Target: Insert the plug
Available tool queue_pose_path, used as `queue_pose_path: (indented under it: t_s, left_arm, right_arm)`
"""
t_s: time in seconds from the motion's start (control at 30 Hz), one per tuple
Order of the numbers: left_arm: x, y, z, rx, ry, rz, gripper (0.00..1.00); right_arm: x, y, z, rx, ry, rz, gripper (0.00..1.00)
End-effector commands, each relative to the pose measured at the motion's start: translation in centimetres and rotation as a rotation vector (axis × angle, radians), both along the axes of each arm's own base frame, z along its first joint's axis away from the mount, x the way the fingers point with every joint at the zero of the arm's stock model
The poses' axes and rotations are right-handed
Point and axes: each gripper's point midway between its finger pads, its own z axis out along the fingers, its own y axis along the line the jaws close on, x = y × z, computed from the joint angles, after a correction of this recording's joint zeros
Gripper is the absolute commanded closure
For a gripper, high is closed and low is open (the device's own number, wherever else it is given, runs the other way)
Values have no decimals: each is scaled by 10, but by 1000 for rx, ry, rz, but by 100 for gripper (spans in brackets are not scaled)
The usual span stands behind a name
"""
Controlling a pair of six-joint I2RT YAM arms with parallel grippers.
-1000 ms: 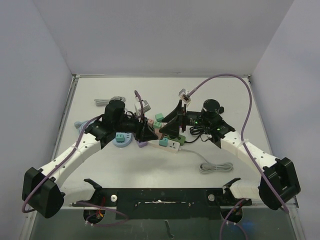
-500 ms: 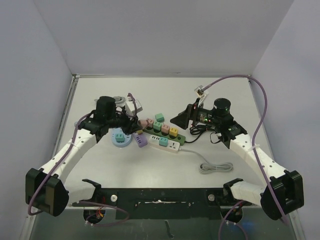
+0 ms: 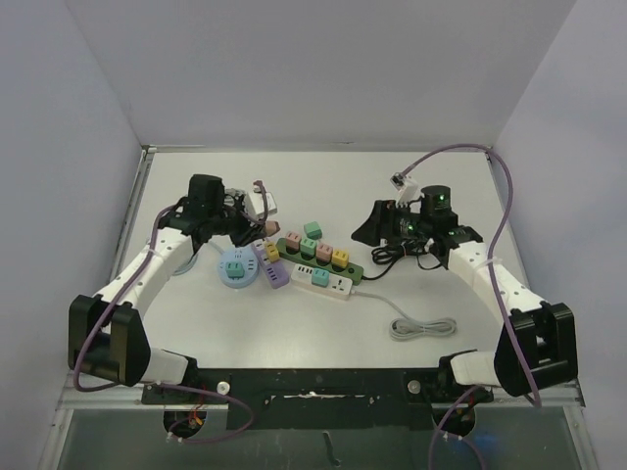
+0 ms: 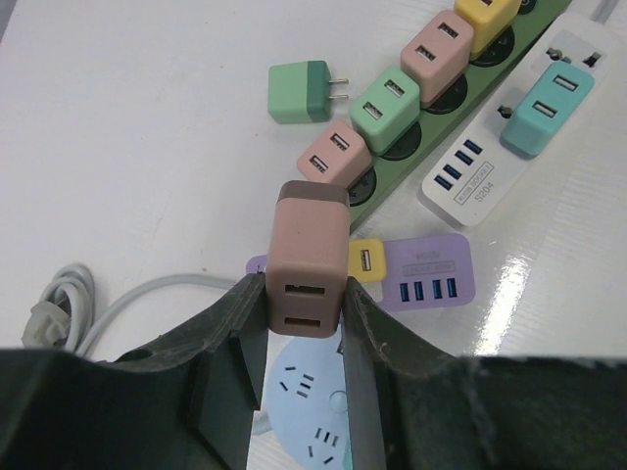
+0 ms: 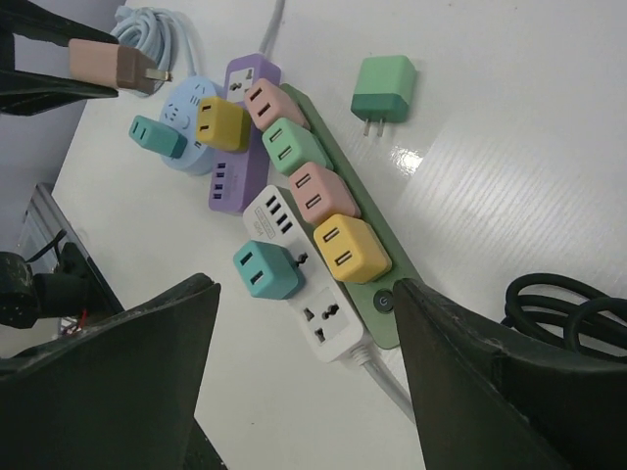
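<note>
My left gripper point(image 4: 305, 290) is shut on a pink plug with a brown end point(image 4: 310, 250), held above the round blue socket point(image 4: 306, 394) and the purple strip point(image 4: 423, 279). In the top view the left gripper point(image 3: 257, 228) is just left of the strips. The green power strip point(image 3: 345, 270) carries several pink, green and yellow plugs. The white strip point(image 3: 338, 287) carries a teal plug. My right gripper point(image 3: 369, 226) is open and empty, right of and above the strips; in its wrist view point(image 5: 304, 333) the jaws stand wide apart over the white strip point(image 5: 331, 338).
A loose green plug point(image 3: 313, 229) lies behind the green strip. A coiled grey cable point(image 3: 423, 327) lies at front right. A black cable point(image 3: 394, 258) lies under the right wrist. Another grey cable coil point(image 3: 209, 200) lies at back left.
Both arms have drawn back from the strips. The left went left and back with the pink plug still held. The right went right, empty.
</note>
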Motion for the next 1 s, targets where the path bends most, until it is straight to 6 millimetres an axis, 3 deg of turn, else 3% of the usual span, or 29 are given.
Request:
queue_pose_path:
  t_s: [0.0,0.2,0.4,0.53,0.7,0.77,0.97]
  left_arm:
    - [13,3,26,54,-86,-65,100]
    - [7,46,7,315,-21,-15,100]
    - [1,78,-7,514,6,-49,100]
    - [2,81,-10,573,9,-93,100]
    - [-16,99,-40,765,80,-195,100]
    - [-13,105,-40,794,71,-200,100]
    - [-3,99,-39,791,51,-251,100]
  right_arm:
    - [20,-6,14,-23,23,6,28]
    - [35,-21,-9,-114,110,-34,29]
    - [40,-29,-13,-115,149,-50,29]
    - [39,-34,-14,-123,158,-64,29]
    - [37,-40,-16,-137,160,-79,29]
    - [36,-43,-17,-137,158,-85,29]
    - [34,-47,-16,-131,151,-104,29]
